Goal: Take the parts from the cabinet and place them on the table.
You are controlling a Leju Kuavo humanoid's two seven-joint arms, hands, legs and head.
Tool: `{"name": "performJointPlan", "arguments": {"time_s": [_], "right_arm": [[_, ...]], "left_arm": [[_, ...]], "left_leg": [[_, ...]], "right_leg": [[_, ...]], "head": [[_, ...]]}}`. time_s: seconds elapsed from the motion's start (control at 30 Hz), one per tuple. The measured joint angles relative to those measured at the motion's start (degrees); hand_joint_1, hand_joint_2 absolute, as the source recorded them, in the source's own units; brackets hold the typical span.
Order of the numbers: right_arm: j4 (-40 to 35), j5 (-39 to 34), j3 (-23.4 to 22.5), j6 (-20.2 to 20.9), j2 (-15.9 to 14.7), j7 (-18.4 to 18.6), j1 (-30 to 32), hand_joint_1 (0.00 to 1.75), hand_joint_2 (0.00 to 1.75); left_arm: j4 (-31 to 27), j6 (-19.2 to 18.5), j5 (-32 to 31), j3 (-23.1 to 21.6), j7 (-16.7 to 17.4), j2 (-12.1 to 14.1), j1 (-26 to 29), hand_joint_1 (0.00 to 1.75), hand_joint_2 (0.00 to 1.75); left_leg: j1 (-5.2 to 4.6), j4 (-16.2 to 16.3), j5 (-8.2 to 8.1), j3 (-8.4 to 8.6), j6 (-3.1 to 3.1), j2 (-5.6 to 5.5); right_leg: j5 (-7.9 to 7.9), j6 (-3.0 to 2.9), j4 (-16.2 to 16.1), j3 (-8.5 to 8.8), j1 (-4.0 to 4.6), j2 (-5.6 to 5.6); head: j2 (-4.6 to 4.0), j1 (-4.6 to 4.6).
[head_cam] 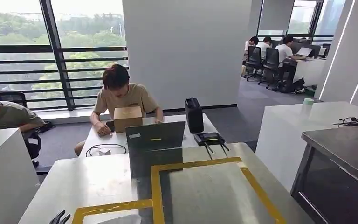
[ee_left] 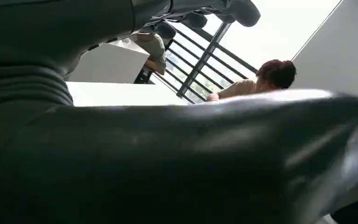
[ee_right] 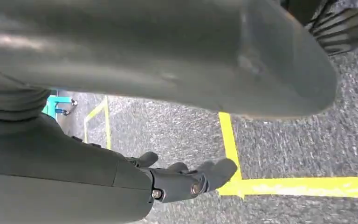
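Lower left of the head view: dark fingertips of the left hand (head_cam: 58, 218) poke up at the near edge of the glossy grey worktop with yellow tape rectangles (head_cam: 205, 196); fingers look apart, nothing in them. Left wrist view is mostly the hand's own grey cover, so the grip can't be confirmed there.

Centre: the taped zones on the worktop are probably the drop spots for parts; no part lies on them. Beyond it, a brown cardboard box (head_cam: 127, 117) sits closed on the white desk (head_cam: 177, 122) in front of a seated person (head_cam: 121, 95); contents hidden. A black case (head_cam: 194, 115) stands upright to its right.

Right edge: a steel-topped dark cabinet (head_cam: 340, 158) is likely where the parts are; its inside is too dark to tell.

Right hand (ee_right: 186, 179) hangs over grey carpet floor with yellow tape lines (ee_right: 279, 144), fingers loosely apart, holding nothing. Judged: no part fetched yet.
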Motion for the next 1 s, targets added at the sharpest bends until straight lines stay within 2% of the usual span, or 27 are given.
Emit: {"name": "performJointPlan", "arguments": {"time_s": [0.03, 0.07, 0.13, 0.17, 0.2, 0.23, 0.27, 0.3, 0.33, 0.37, 0.4, 0.47, 0.5, 0.53, 0.57, 0.6, 0.63, 0.67, 0.7, 0.73, 0.8, 0.83, 0.87, 0.9, 0.93, 0.97, 1.0], "right_arm": [[0.00, -0.02, 0.00, -0.07, 0.00, -0.02, 0.07, 0.00, 0.00], [0.00, -0.04, 0.00, -0.16, -0.02, -0.02, 0.10, 0.00, 0.00], [0.00, -0.18, -0.02, -0.26, -0.13, -0.07, 0.13, 0.00, 0.00], [0.00, -0.20, -0.02, -0.35, -0.13, -0.11, 0.09, 0.00, 0.00], [0.00, -0.35, -0.02, -0.35, -0.09, -0.26, 0.10, 0.00, 0.00], [0.00, -0.39, -0.02, -0.44, -0.09, -0.28, 0.19, 0.00, 0.00], [0.00, -0.42, -0.02, -0.42, -0.11, -0.24, 0.09, 0.00, 0.00], [0.00, -0.50, -0.02, -0.42, -0.13, -0.28, 0.04, 0.00, 0.00], [0.00, -0.52, -0.02, -0.42, -0.13, -0.42, 0.04, 0.00, 0.00], [0.00, -0.55, -0.02, -0.42, -0.13, -0.44, 0.02, 0.00, 0.00], [0.00, -0.68, -0.02, -0.42, -0.15, -0.46, 0.03, 0.00, 0.00], [0.00, -1.12, -0.04, -0.55, -0.17, -0.46, 0.09, 0.00, 0.00], [0.00, -1.20, -0.04, -0.59, -0.17, -0.44, 0.07, 0.00, 0.00], [0.00, -1.22, -0.07, -0.64, -0.17, -0.42, 0.07, 0.00, 0.00], [0.00, -1.31, -0.07, -0.66, -0.17, -0.39, 0.06, 0.00, 0.00], [0.00, -1.38, -0.07, -0.64, -0.17, -0.42, 0.07, 0.00, 0.00], [0.00, -1.49, -0.09, -0.46, -0.17, -0.46, 0.07, 0.00, 0.00], [0.00, -1.55, -0.09, -0.40, -0.18, -0.55, 0.02, 0.00, 0.00], [0.00, -1.55, -0.09, -0.33, -0.06, -0.63, -0.02, 0.00, 0.00], [0.00, -1.53, -0.09, -0.26, -0.07, -0.70, 0.00, 0.00, 0.00], [0.00, -1.49, -0.11, -0.22, -0.07, -0.63, -0.02, 0.00, 0.00], [0.00, -1.38, -0.11, -0.24, -0.07, -0.42, 0.00, 0.00, 0.00], [0.00, -1.38, -0.11, -0.24, -0.11, -0.22, 0.12, 0.00, 0.00], [0.00, -1.40, -0.11, -0.37, -0.11, -0.04, 0.12, 0.00, 0.00], [0.02, -1.59, -0.11, -0.46, -0.09, 0.18, 0.15, 0.00, 0.00], [0.02, -1.68, -0.11, -0.64, -0.11, 0.13, 0.12, 0.00, 0.00], [0.02, -1.77, -0.11, -0.75, -0.20, 0.11, 0.07, 0.00, 0.00]], "left_arm": [[-1.02, 0.16, -0.09, 0.11, -0.07, -0.13, 0.81, 0.00, 0.00], [-2.02, 0.40, -0.15, 0.22, -0.07, -0.28, 1.61, 0.00, 0.00], [-4.15, 0.79, -0.30, 0.48, -0.09, -0.50, 2.79, 0.00, 0.00], [-5.12, 0.96, -0.35, 0.70, -0.13, -0.61, 3.15, 0.00, 0.00], [-6.04, 1.03, -0.37, 0.85, -0.07, -0.72, 3.44, 0.00, 0.00], [-6.78, 1.07, -0.48, 0.92, -0.18, -0.79, 3.47, 0.00, 0.00], [-7.35, 1.09, -0.50, 0.96, -0.18, -0.83, 3.51, 0.00, 0.00], [-7.81, 1.12, -0.66, 0.98, -0.18, -0.98, 3.51, 0.00, 0.00], [-8.03, 1.12, -0.74, 1.07, -0.18, -1.01, 3.54, 0.00, 0.00], [-8.03, 1.05, -0.87, 1.16, -0.18, -1.01, 3.54, 0.00, 0.00], [-8.03, 0.92, -1.07, 1.18, -0.17, -1.03, 3.47, 0.00, 0.00], [-7.90, 0.55, -1.22, 1.18, -0.24, -1.18, 3.13, 0.00, 0.00], [-7.77, 0.40, -1.25, 1.16, -0.24, -1.31, 3.04, 0.00, 0.00], [-7.59, 0.29, -1.29, 1.16, -0.26, -1.46, 2.98, 0.00, 0.00], [-7.39, 0.22, -1.33, 1.16, -0.26, -1.64, 2.82, 0.00, 0.00], [-7.24, 0.13, -1.36, 1.14, -0.28, -1.75, 2.53, 0.00, 0.00], [-6.98, 0.02, -1.38, 1.14, -0.28, -1.99, 2.01, 0.00, 0.00], [-6.80, -0.09, -1.38, 1.14, -0.28, -2.08, 1.55, 0.00, 0.00], [-6.74, -0.09, -1.38, 1.14, -0.26, -2.14, 1.12, 0.00, 0.00], [-6.59, -0.11, -1.38, 1.14, -0.31, -2.23, 1.09, 0.00, 0.00], [-6.24, -0.13, -1.38, 1.14, -0.26, -2.23, 0.96, 0.00, 0.00], [-6.00, -0.13, -1.36, 1.14, -0.26, -2.25, 0.95, 0.00, 0.00], [-5.73, -0.13, -1.38, 1.14, -0.33, -2.38, 0.76, 0.00, 0.00], [-5.25, -0.24, -1.29, 1.14, -0.44, -2.51, 0.38, 0.00, 0.00], [-4.68, -0.24, -1.16, 1.14, -0.66, -2.56, -0.02, 0.00, 0.00], [-3.96, -0.24, -1.09, 1.14, -0.79, -2.64, -0.20, 0.00, 0.00], [-3.37, -0.24, -0.87, 1.14, -0.92, -2.69, -0.40, 0.00, 0.00]], "left_leg": [[0.09, 0.19, 0.07, -0.26, -0.11, 0.08], [0.26, 0.44, 0.08, -0.51, -0.24, 0.17], [0.76, 1.11, 0.04, -1.09, -0.81, 0.19], [0.86, 1.62, -0.06, -1.38, -1.35, 0.17], [0.78, 1.76, -0.01, -1.72, -1.99, -0.06], [0.67, 1.90, -0.17, -1.91, -2.45, -0.18], [0.62, 2.10, -0.10, -1.73, -2.77, -0.23], [0.68, 1.83, 0.26, -1.74, -3.32, -0.23], [0.79, 1.78, 0.57, -2.49, -3.82, -0.27], [0.98, 2.55, -0.29, -2.76, -3.99, -0.35], [0.97, 4.38, -2.72, -3.59, -4.13, -0.34], [0.97, 13.08, -9.09, -6.48, -4.51, -0.34], [0.97, 16.50, -10.65, -7.35, -4.55, -0.35], [0.95, 18.56, -10.91, -7.43, -4.47, -0.35], [0.91, 17.97, -9.82, -6.37, -4.25, -0.35], [0.85, 15.46, -7.99, -4.35, -3.92, -0.36], [0.70, 10.57, -5.84, -1.00, -3.36, -0.36], [0.48, 5.45, -4.85, 2.60, -2.81, -0.43], [0.14, 0.83, -6.49, 5.46, -2.35, -0.44], [-0.11, 0.88, -5.55, 5.80, -2.74, -0.27], [-0.60, 0.47, -5.06, 4.96, -2.17, -0.45], [-0.59, 0.17, -4.51, 4.66, -1.69, -0.43], [0.02, -0.29, -3.43, 4.16, -1.16, -0.08], [-0.03, -0.36, -2.72, 3.44, -0.67, -0.02], [0.00, -0.34, -2.05, 2.52, -0.28, -0.01], [-0.02, -0.31, -1.35, 1.72, -0.35, 0.03], [-0.05, -0.22, -0.69, 1.05, -0.36, 0.18]], "right_leg": [[-0.02, 0.18, 1.38, -0.18, -0.21, -0.06], [1.18, 0.41, -0.22, 1.14, -0.41, -0.17], [4.95, 0.93, -9.66, 7.03, -0.86, -0.55], [5.45, 1.29, -14.80, 10.21, -1.21, -0.73], [5.58, 0.85, -13.94, 10.20, -0.53, -0.23], [6.30, 0.08, -13.81, 9.48, -0.58, -0.11], [5.17, -0.31, -14.86, 9.72, -0.64, -0.16], [5.44, -0.73, -14.57, 9.50, -0.55, -0.14], [5.96, -1.39, -14.89, 9.09, -0.58, -0.24], [6.44, -1.91, -15.05, 8.83, -0.78, -0.43], [6.80, -2.27, -15.08, 8.35, -0.78, -0.44], [7.70, -2.70, -15.07, 7.20, -0.55, -0.48], [8.11, -2.80, -15.05, 6.67, -0.40, -0.49], [8.61, -2.83, -15.04, 6.06, -0.21, -0.50], [9.09, -2.84, -15.03, 5.47, -0.04, -0.49], [9.57, -2.83, -15.03, 4.88, 0.11, -0.49], [10.17, -2.76, -15.03, 4.26, 0.29, -0.46], [10.68, -2.64, -15.02, 3.86, 0.39, -0.44], [11.09, -2.38, -14.94, 3.66, 0.46, -0.41], [11.63, -2.00, -15.20, 3.78, 0.38, -0.43], [12.71, -1.22, -15.58, 3.89, 0.01, -0.44], [13.25, -0.72, -15.95, 3.85, 0.10, -0.41], [12.97, -0.49, -15.64, 3.49, -0.15, -0.35], [9.99, -0.33, -14.18, 2.83, 0.03, -0.40], [6.07, -0.13, -10.91, 1.86, -0.08, -0.41], [2.56, 0.07, -6.61, 0.82, -0.15, -0.41], [0.25, 0.23, -2.30, -0.05, -0.11, -0.41]], "head": [[0.00, 0.02], [0.00, 0.00], [0.00, 0.00], [-0.02, 0.00], [0.00, 0.04], [0.00, 0.02], [-0.02, -0.02], [0.00, -0.07], [-0.02, -0.09], [-0.02, -0.07], [-0.02, -0.11], [-0.02, -0.09], [0.00, -0.07], [-0.02, -0.09], [-0.02, -0.09], [-0.02, -0.09], [0.00, -0.09], [-0.02, -0.09], [0.00, -0.02], [0.00, 0.00], [-0.02, -0.11], [0.00, -0.20], [-0.02, -0.22], [-0.07, -0.15], [-0.02, -0.06], [-0.04, -0.09], [-0.04, -0.07]]}}
